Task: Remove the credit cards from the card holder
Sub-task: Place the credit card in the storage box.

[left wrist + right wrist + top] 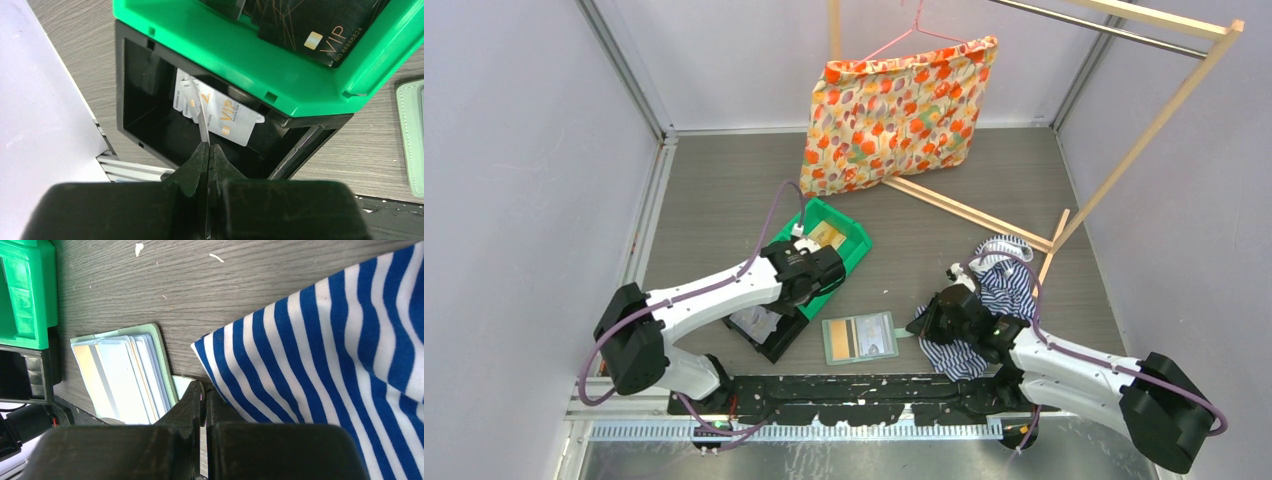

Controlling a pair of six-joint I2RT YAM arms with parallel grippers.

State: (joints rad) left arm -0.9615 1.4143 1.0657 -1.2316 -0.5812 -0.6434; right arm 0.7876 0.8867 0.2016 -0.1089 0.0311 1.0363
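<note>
The left hand (208, 147) is pressed together on a thin, stiff credit card (202, 120), seen edge-on. Beyond its tips, glossy greyish-white cards (227, 112) lie in the boxy black tray (145, 115). The right hand (202, 390) is pressed together at the snap tab of the soft sage card holder (161, 335); whether it nips the tab, I cannot tell. The holder lies open on the wood-grain bench (200, 290), left of its fingers. Striped cloth (325, 350) lies right.
</note>
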